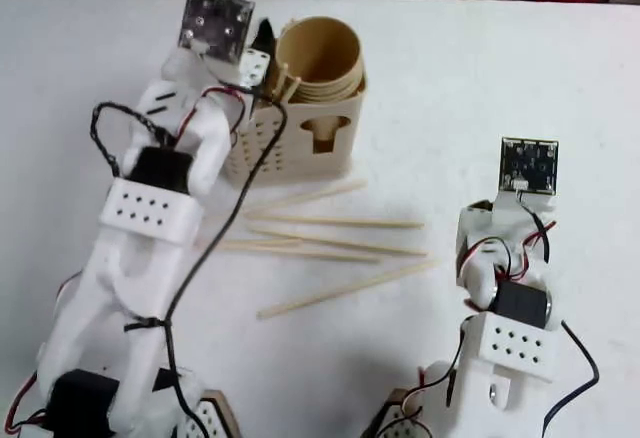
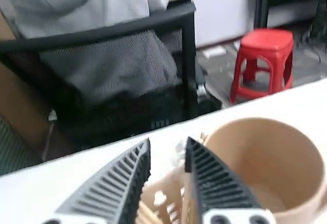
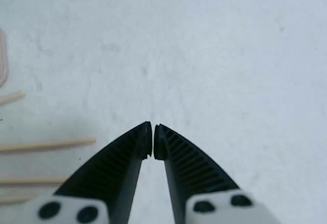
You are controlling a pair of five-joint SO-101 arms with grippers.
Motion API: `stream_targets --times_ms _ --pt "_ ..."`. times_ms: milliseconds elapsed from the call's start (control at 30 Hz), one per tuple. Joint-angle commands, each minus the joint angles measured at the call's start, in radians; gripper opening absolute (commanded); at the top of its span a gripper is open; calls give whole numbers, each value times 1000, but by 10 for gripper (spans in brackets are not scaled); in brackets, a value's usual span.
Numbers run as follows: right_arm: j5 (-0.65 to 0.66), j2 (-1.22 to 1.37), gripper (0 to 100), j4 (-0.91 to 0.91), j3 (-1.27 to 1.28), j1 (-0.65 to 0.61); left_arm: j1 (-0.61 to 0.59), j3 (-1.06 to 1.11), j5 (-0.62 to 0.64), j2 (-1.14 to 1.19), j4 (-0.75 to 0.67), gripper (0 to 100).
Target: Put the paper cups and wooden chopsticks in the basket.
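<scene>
High view: a cream basket (image 1: 322, 150) is seen near the far edge of the white bench (image 1: 500, 78), with nested paper cups (image 1: 318, 53) standing in it.
Left end effector (image 1: 262, 43): it is held over the basket's rim, just beside the cups.
Left wrist view: the left end effector (image 2: 167, 143) is seen parted by a narrow gap, with nothing clearly gripped; the open mouth of the cups (image 2: 260, 168) lies close beside it.
Right wrist view: the right end effector (image 3: 152, 133) is seen over bare bench with its tips all but touching and nothing between them.
Chopsticks (image 1: 335, 222): these are scattered on the bench between the two arms, in front of the basket.
In the way: part of the basket's side is covered by the left arm and its black cable.
Surroundings: a red stool (image 2: 265, 55) and a black chair (image 2: 127, 75) are seen beyond the bench.
Count: one basket; six loose chopsticks; the number of cups in the stack cannot be told.
</scene>
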Motion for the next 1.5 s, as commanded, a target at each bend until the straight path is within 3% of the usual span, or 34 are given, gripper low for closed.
stream_targets --times_ms 0,133,400,567,800,967,1233,1333,1467 --pt "-8 -24 25 -16 -6 7 -4 -212 2 -8 295 155" --pt "-8 -25 25 -16 -6 7 -2 -367 -37 -8 539 155" --pt "-8 -22 25 -16 -6 7 176 -552 -351 -8 971 154" --pt "-8 -22 25 -16 -5 8 266 -551 -486 -8 1125 154" --pt "-8 -22 25 -16 -5 8 323 -537 -522 2 1270 159" --pt "-8 -22 25 -18 -5 10 334 -321 -620 1 1229 195" --pt "-8 -22 25 -18 -5 13 309 121 -747 4 884 205" --pt "-8 -22 25 -19 -5 13 259 172 -766 65 792 219" --pt "-8 -22 25 -31 -5 13 185 84 -807 278 787 218"
